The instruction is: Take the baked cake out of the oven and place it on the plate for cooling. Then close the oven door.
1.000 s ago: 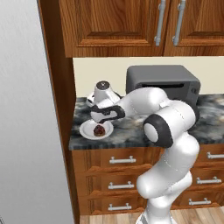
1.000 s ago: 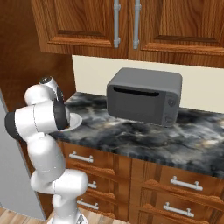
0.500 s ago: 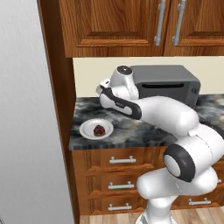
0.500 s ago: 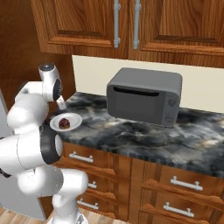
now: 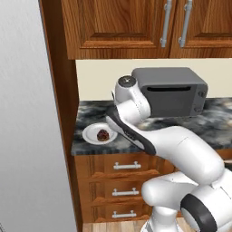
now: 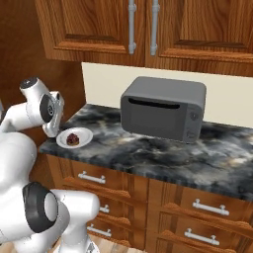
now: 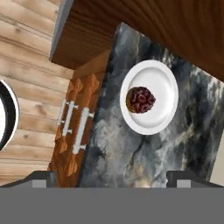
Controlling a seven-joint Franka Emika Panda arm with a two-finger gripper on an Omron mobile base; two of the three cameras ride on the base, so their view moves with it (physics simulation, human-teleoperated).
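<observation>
The baked cake (image 5: 103, 134) (image 6: 73, 137) (image 7: 140, 99), a small dark reddish-brown lump, lies in the middle of a white plate (image 5: 90, 134) (image 6: 84, 134) (image 7: 164, 87) at the left end of the dark marbled counter. My gripper (image 6: 53, 132) (image 7: 114, 179) hangs above the plate and points down at it. Its fingers stand wide apart and open, with nothing between them, well clear of the cake. The oven and the oven door are out of view.
A grey microwave (image 5: 170, 90) (image 6: 163, 113) stands on the counter (image 6: 148, 148) right of the plate. Wooden cabinets (image 6: 143, 24) hang above and drawers (image 5: 122, 167) sit below. A tall wooden panel (image 5: 59, 90) closes off the counter's left end.
My hand has risen from just over the plate, leaving the cake on it. The arm has swung its elbow round to the right. The jaws stay open.
</observation>
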